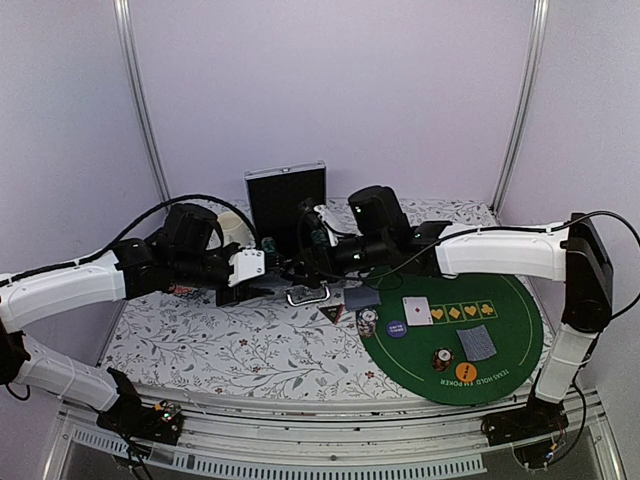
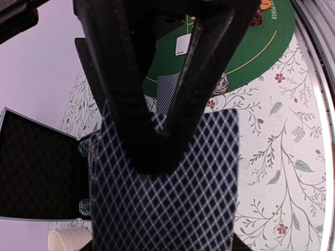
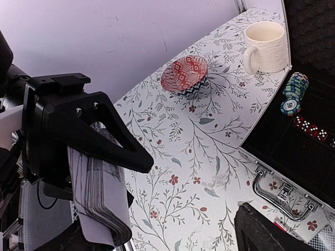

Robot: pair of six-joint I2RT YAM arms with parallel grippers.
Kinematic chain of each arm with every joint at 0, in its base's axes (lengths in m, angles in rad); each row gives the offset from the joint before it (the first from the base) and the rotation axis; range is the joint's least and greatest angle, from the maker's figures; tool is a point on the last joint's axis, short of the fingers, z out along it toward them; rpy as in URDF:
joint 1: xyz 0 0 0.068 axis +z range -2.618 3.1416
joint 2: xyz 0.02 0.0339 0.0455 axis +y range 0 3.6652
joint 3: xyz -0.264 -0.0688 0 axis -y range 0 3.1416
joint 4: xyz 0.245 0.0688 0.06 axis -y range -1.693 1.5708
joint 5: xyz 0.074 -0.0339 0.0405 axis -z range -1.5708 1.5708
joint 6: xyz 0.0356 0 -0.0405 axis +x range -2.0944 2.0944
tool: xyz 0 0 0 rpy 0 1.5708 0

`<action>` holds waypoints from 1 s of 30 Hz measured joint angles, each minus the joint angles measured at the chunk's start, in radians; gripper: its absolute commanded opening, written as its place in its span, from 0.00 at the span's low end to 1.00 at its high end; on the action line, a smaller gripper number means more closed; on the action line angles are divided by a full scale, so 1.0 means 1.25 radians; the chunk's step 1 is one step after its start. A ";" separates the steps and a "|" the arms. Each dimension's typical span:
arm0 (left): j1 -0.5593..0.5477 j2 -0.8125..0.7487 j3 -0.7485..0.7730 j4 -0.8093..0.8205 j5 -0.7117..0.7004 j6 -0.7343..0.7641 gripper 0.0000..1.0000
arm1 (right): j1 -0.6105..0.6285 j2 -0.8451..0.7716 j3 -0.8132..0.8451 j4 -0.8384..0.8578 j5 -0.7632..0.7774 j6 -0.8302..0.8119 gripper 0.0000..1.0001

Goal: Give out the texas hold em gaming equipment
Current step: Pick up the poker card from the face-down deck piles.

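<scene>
Where the two arms meet above the middle of the counter [image 1: 200, 350], the top view shows the left arm [image 1: 70, 287] reaching in from the left and the right arm [image 1: 500, 250] from the right. Their ends are close together just in front of the open black case [image 1: 285, 195], and from here I cannot tell how either set of jaws stands. On the green felt mat [image 1: 510, 330] lie a face-up card [image 1: 417, 310], a face-down card [image 1: 476, 344], a purple disc [image 1: 396, 327], an orange disc [image 1: 465, 373] and a chip stack [image 1: 443, 358]. A second chip stack [image 1: 368, 320], another blue-backed card [image 1: 362, 298] and the dark triangular marker [image 1: 332, 312] sit at the mat's left edge. The cream mug [image 1: 236, 226] stands behind the left arm.

From the left wrist, the left jaws are closed onto a deck [image 2: 172, 204] of blue-checked cards. Its fingers [image 2: 125, 104] pinch the deck's lower end above the floral counter, with the mat beyond.

From the right wrist, that deck shows edge-on as a thick pack held in the left arm's black fingers. Of the right jaws only one dark finger [image 3: 267, 230] is plain, at the lower right, but they stand wide open. Beyond it sit a red patterned bowl [image 3: 184, 76] and the mug. Inside the case are striped chips [image 3: 292, 94] and red dice [image 3: 309, 127].
</scene>
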State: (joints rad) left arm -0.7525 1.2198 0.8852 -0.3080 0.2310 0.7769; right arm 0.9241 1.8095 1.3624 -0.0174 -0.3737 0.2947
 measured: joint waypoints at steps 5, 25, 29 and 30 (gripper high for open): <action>0.000 0.000 0.000 -0.002 -0.001 0.000 0.41 | 0.000 -0.007 0.000 -0.020 -0.013 -0.009 0.59; 0.000 0.009 0.000 -0.002 -0.001 -0.001 0.41 | -0.005 -0.060 0.023 -0.138 -0.101 -0.051 0.02; 0.000 0.009 0.000 -0.001 -0.001 -0.001 0.41 | -0.009 -0.074 0.031 -0.190 -0.081 -0.070 0.02; 0.000 0.009 0.000 -0.001 -0.001 -0.001 0.41 | -0.010 -0.082 0.031 -0.209 -0.076 -0.076 0.02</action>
State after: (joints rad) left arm -0.7525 1.2308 0.8852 -0.3096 0.2302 0.7753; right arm 0.9112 1.7069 1.4017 -0.2790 -0.4683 0.1993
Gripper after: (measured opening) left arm 0.416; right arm 0.027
